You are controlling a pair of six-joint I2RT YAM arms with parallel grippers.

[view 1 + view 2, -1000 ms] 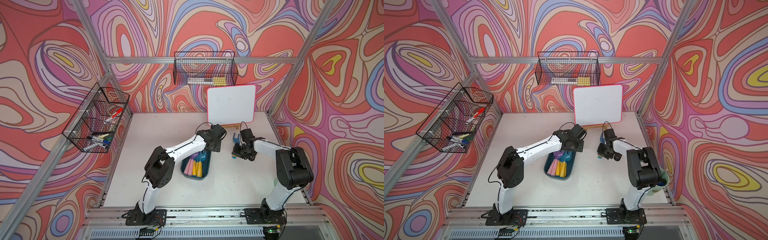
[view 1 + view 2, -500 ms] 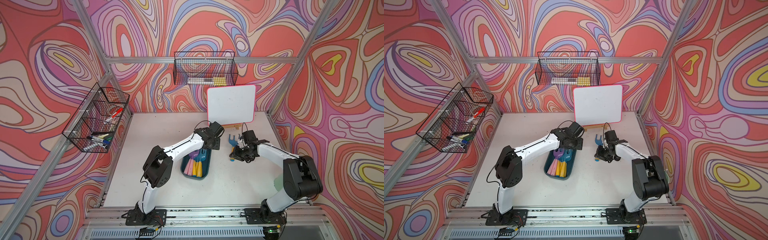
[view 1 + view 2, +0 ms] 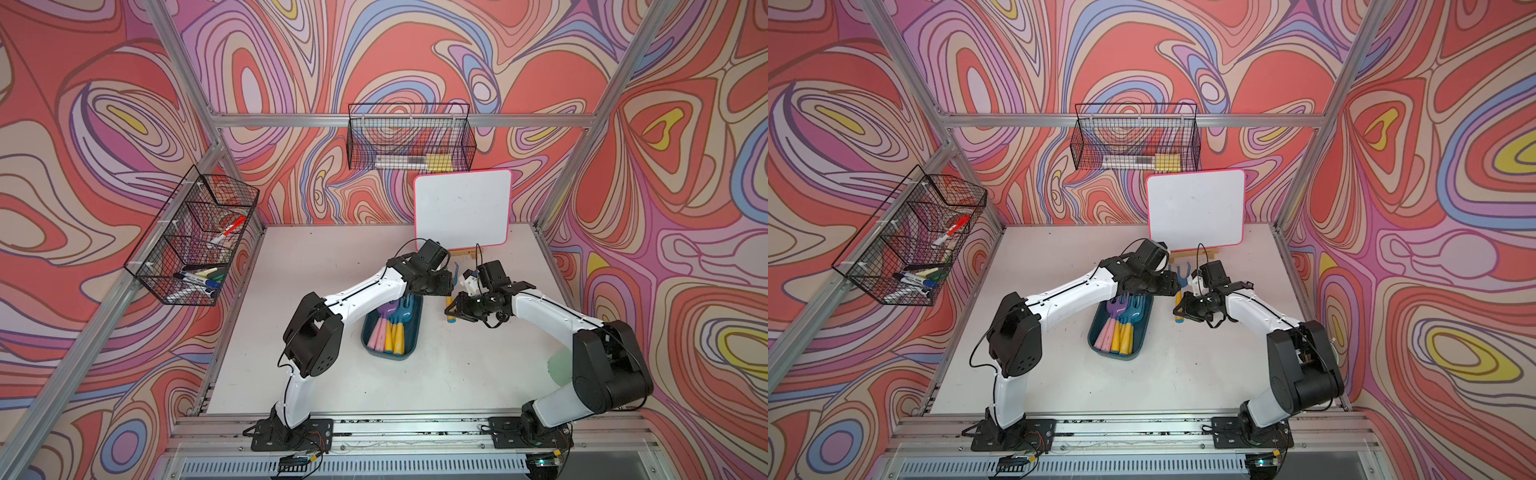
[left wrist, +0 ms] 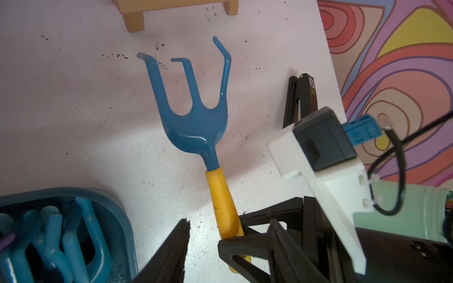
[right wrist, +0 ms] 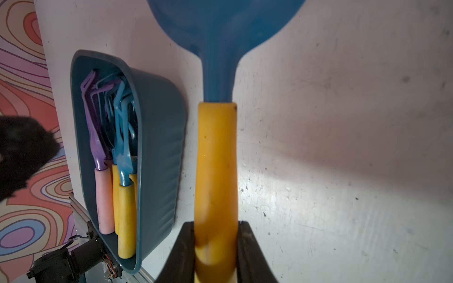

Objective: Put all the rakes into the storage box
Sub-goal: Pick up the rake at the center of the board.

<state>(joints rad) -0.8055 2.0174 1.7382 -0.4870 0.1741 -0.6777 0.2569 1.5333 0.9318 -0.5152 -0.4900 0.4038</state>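
In a top view I saw the rake (image 3: 449,302) outside the storage box (image 3: 417,332), just beside its right side. The right gripper (image 3: 453,309) sat at the yellow handle and the left gripper (image 3: 444,287) was near the box's far end.

From the left wrist, the rake's (image 4: 196,127) blue tines pointed away from the box. One left finger (image 4: 176,247) stood clear of the handle, jaws apart and empty. I couldn't tell whether the rake rested on the table (image 4: 73,110).

From the right wrist, the right gripper (image 5: 215,245) was clamped on the handle, with the storage box (image 5: 159,147) alongside holding other toy tools (image 5: 122,152).
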